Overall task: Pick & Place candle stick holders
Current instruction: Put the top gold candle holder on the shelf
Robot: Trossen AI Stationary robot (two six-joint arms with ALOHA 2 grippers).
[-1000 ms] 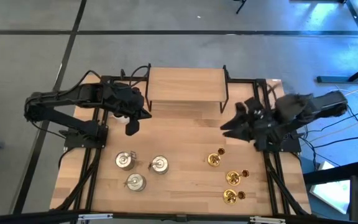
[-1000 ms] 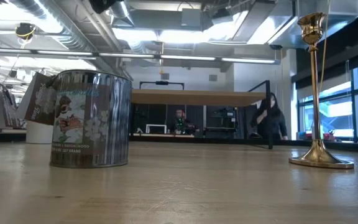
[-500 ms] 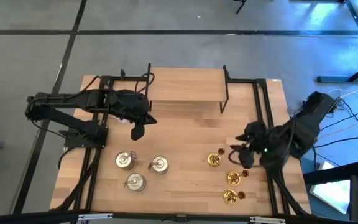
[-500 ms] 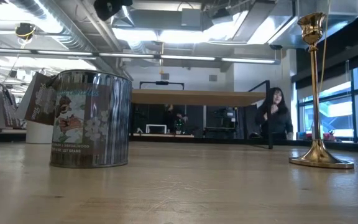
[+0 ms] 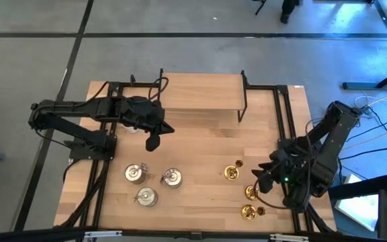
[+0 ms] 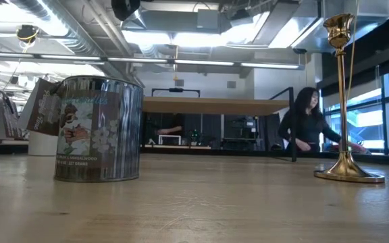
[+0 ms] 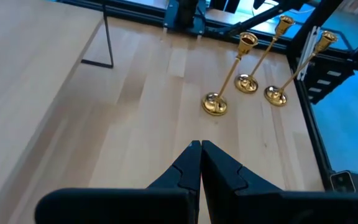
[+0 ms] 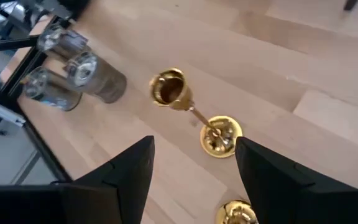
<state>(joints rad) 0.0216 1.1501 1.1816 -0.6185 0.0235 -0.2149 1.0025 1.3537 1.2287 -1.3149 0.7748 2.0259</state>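
Note:
Three gold candle stick holders stand on their round bases at the table's near right. They also show in the left wrist view. Three squat silvery holders stand at the near left. My left gripper is shut and empty, above the table left of centre. My right gripper is open, right of the gold holders. One gold holder stands ahead between its fingers, untouched.
A raised wooden shelf on black legs stands at the far middle of the table. Bare tabletop lies between the two groups of holders. In the low view a person stands in the room beyond the table.
My right gripper has swung from the table's far right toward the near edge and come down beside the gold holders. My left gripper has drifted a little toward the table's right and near edge. The holders have stayed in place.

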